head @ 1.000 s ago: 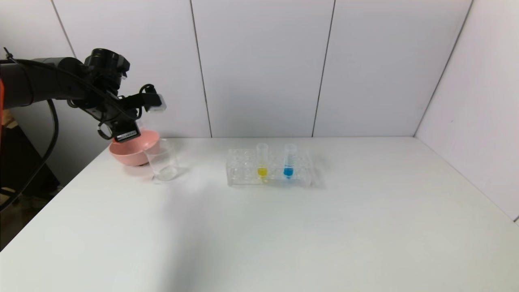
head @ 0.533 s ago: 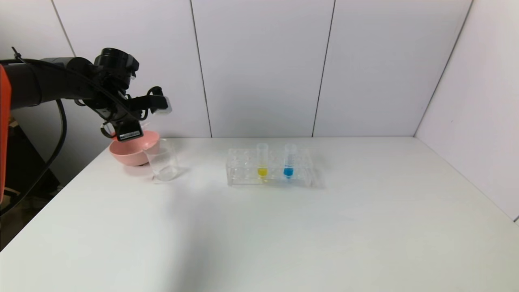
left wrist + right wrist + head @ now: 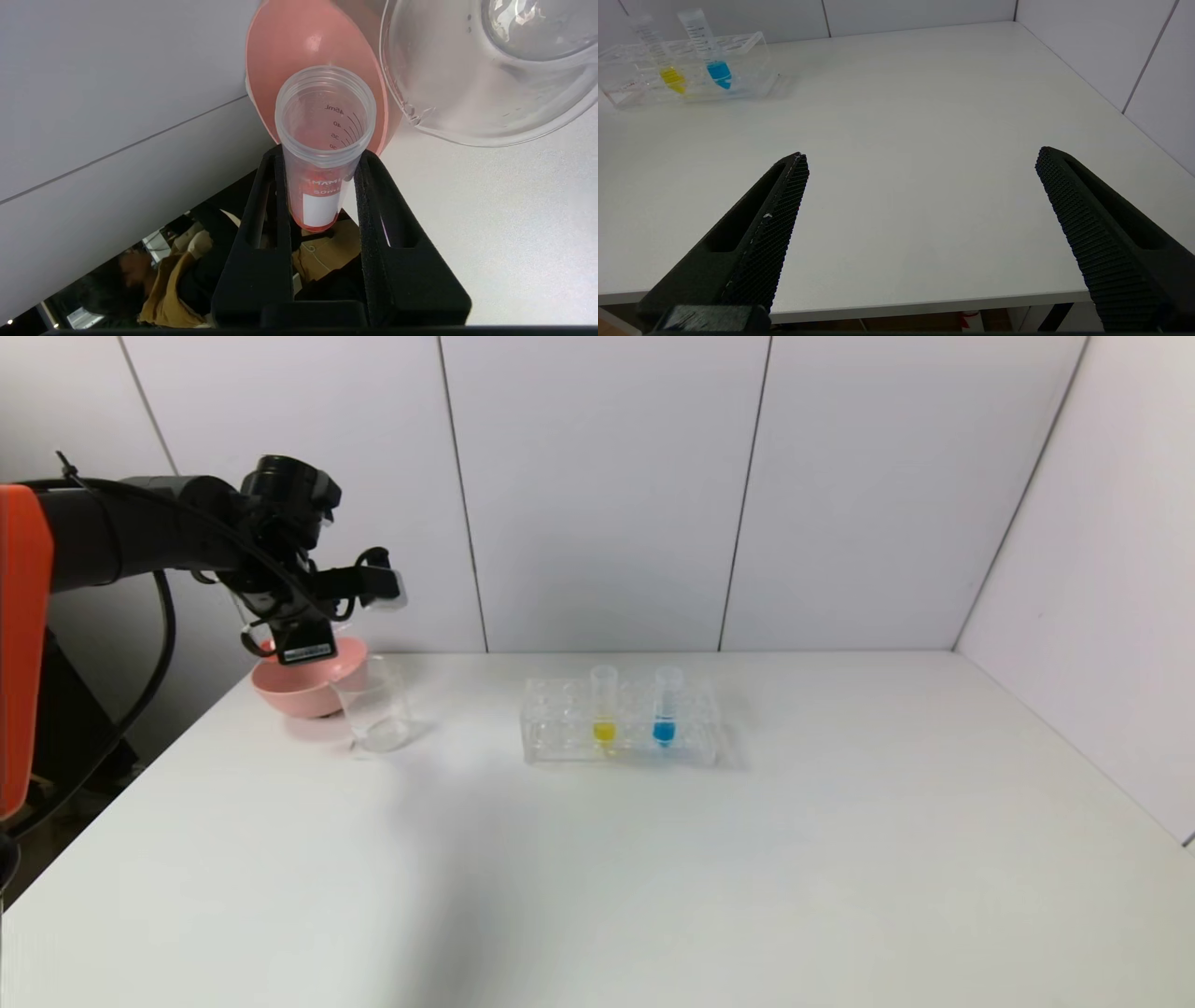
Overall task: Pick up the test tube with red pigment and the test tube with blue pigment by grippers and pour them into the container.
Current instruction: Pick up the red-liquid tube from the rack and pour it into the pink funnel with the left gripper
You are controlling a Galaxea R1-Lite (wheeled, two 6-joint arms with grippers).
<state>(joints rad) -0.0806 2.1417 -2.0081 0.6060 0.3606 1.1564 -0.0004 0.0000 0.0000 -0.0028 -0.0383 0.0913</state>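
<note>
My left gripper [image 3: 308, 637] hovers at the far left of the table, above the pink bowl and just behind the container. It is shut on the test tube with red pigment [image 3: 322, 140]; the tube's open mouth points away from the wrist, and its red tip sits between the fingers. The container [image 3: 373, 706] is a clear beaker in front of the bowl, and it also shows in the left wrist view [image 3: 467, 93]. The test tube with blue pigment [image 3: 665, 705] stands in the rack and shows in the right wrist view [image 3: 712, 58]. My right gripper [image 3: 920, 158] is open and empty near the table's front edge.
A clear tube rack [image 3: 560, 747] stands mid-table and also holds a tube with yellow pigment [image 3: 604, 705]. The pink bowl [image 3: 294, 691] sits at the far left by the wall. White wall panels close the back and the right side.
My left gripper has moved slightly right with the red tube, staying over the bowl and closer to the beaker. Nothing else has moved.
</note>
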